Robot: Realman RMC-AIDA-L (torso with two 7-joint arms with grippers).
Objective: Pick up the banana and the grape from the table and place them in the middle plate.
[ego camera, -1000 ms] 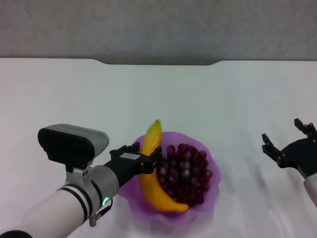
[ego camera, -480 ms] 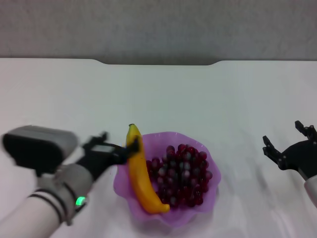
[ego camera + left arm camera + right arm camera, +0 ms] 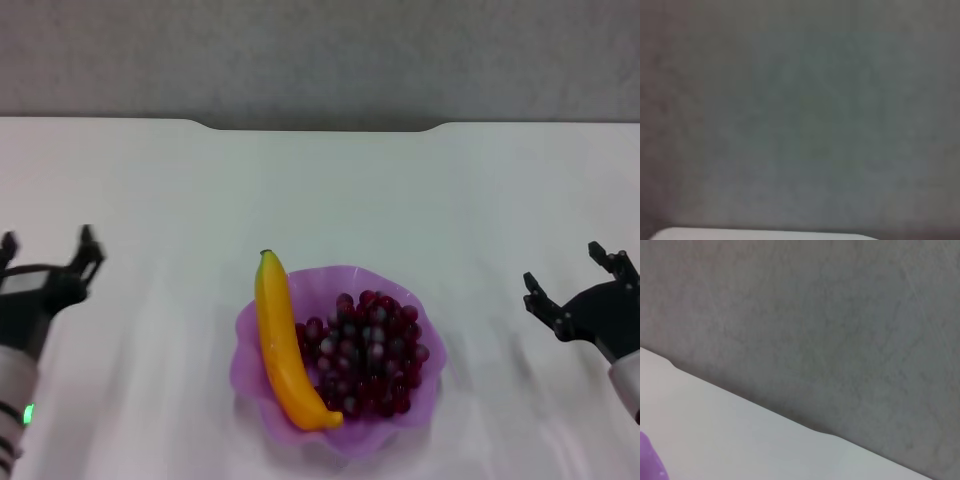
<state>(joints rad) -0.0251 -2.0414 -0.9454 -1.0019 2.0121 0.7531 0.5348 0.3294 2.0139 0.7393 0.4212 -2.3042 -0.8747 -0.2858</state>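
The yellow banana lies in the left side of the purple scalloped middle plate, its stem tip sticking out over the far rim. The dark red-purple grape bunch fills the plate's right side, touching the banana. My left gripper is open and empty, far to the left of the plate near the view's edge. My right gripper is open and empty at the right side of the table. A sliver of the plate's rim shows in the right wrist view. The left wrist view shows the grey wall and a strip of table.
The table's notched far edge meets the grey wall. The right wrist view shows that edge and wall; the left wrist view shows a strip of table below the wall.
My left gripper has let go of the banana, which shifted left in the plate, and the arm has pulled back far to the left. The right gripper has barely moved.
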